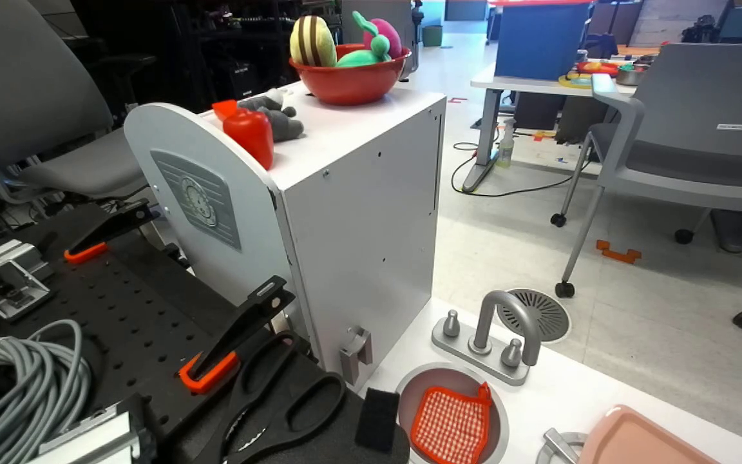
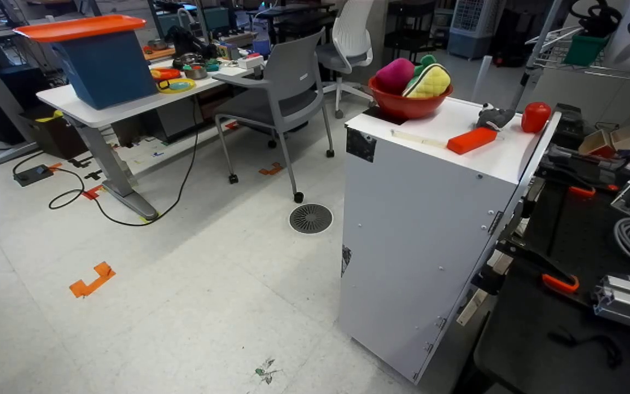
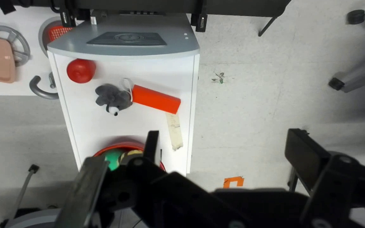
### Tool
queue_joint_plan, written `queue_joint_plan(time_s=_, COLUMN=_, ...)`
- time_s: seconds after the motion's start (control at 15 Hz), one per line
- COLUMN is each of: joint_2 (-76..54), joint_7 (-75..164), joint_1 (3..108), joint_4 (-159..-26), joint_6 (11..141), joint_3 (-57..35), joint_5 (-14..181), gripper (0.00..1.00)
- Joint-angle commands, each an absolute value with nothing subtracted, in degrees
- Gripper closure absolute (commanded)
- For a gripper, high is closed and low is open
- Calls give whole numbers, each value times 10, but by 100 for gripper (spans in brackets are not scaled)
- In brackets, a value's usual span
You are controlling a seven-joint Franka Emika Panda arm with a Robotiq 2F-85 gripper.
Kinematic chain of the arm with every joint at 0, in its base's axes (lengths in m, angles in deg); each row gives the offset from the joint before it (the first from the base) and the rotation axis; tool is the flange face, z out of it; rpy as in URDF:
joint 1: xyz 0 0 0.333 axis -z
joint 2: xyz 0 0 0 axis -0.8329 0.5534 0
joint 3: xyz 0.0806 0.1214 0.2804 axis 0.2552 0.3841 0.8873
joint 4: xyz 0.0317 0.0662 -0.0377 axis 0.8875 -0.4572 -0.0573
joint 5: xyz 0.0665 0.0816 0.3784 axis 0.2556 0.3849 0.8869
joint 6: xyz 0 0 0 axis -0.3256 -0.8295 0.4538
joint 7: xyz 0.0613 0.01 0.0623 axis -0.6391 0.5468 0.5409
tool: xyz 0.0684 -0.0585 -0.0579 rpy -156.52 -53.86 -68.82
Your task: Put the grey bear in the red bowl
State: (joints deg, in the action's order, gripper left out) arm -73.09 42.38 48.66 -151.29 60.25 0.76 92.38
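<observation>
The grey bear [image 3: 114,97] lies on the white cabinet top in the wrist view, its white snout pointing toward the bowl. It also shows in both exterior views [image 1: 284,124] [image 2: 495,117], partly behind other things. The red bowl [image 3: 119,145] stands at the other end of the top, partly hidden by my gripper in the wrist view. In both exterior views the bowl [image 1: 353,85] [image 2: 409,107] holds a striped yellow toy, a green toy and a pink toy. My gripper [image 3: 223,136] is wide open and empty, with floor showing between its fingers. It is out of view in both exterior views.
An orange-red block [image 3: 156,98] lies against the bear's side. A red pepper toy [image 3: 81,71] stands near the cabinet's raised curved panel [image 3: 125,47]. A tape strip [image 3: 174,131] is on the white top. A sink with a faucet [image 1: 506,322] is beside the cabinet, lower down.
</observation>
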Motion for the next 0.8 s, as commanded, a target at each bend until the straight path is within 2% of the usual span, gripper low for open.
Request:
queue_joint_plan(time_s=0.0, joint_2=-807, joint_7=390, joint_1=501, joint_4=-1563, joint_6=586, joint_3=2, joint_5=933, gripper=0)
queue_joint_plan(time_s=0.2, joint_2=-852, joint_7=380, joint_1=511, joint_4=-1593, joint_6=581, joint_3=-10, joint_5=936, gripper=0)
queue_joint_plan(time_s=0.73, joint_2=-822, joint_7=391, joint_1=512, joint_4=-1578, joint_6=592, joint_3=-2, joint_5=928, gripper=0)
